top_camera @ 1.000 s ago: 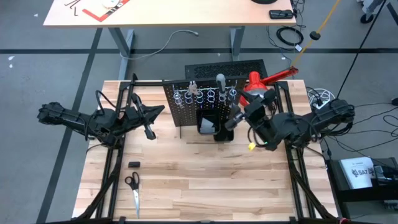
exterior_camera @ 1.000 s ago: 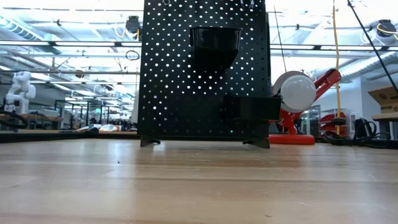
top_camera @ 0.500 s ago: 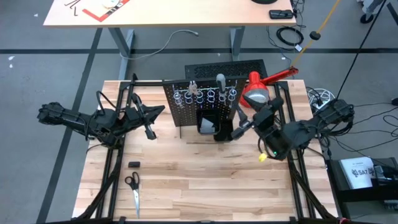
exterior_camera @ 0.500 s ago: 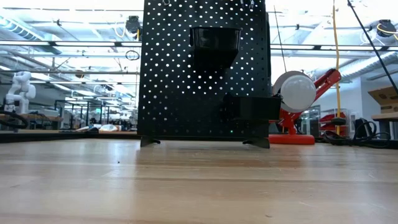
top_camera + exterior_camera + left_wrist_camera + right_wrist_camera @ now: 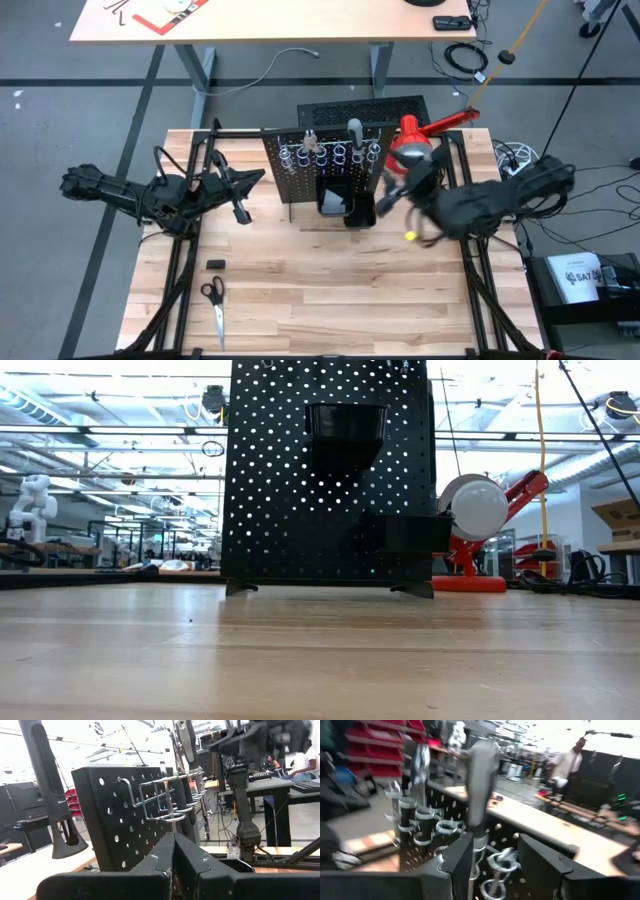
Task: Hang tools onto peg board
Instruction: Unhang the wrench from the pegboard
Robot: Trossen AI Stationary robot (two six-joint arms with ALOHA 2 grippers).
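The peg board (image 5: 328, 162) stands upright at the far middle of the table (image 5: 320, 290), its row of silver rings (image 5: 330, 153) along the top and its black bin (image 5: 345, 203) hanging on the near face. Tools already sit in the rings: a grey-handled screwdriver (image 5: 354, 130) stands up near the right end of the row, and a smaller metal tool (image 5: 310, 140) pokes up further left. From the low view the board (image 5: 330, 470) shows as a tall perforated panel with the bin (image 5: 345, 422) high on it.

The right claw (image 5: 392, 190) is beside the board's right end, in front of the red lamp (image 5: 412, 140), and it is blurred. A second ago it was at about the same height; half a second ago it hung just right of the bin; now the claw has barely shifted from there. Its fingers (image 5: 540, 862) stand spread with nothing between them, the grey screwdriver handle (image 5: 481, 775) rising past them in the rings.

The left claw (image 5: 243, 213) waits to the left of the board, pressed together and empty, unchanged from the earlier frames. Scissors (image 5: 215, 303) and a small black block (image 5: 215, 263) lie at the near left of the table, also unmoved.
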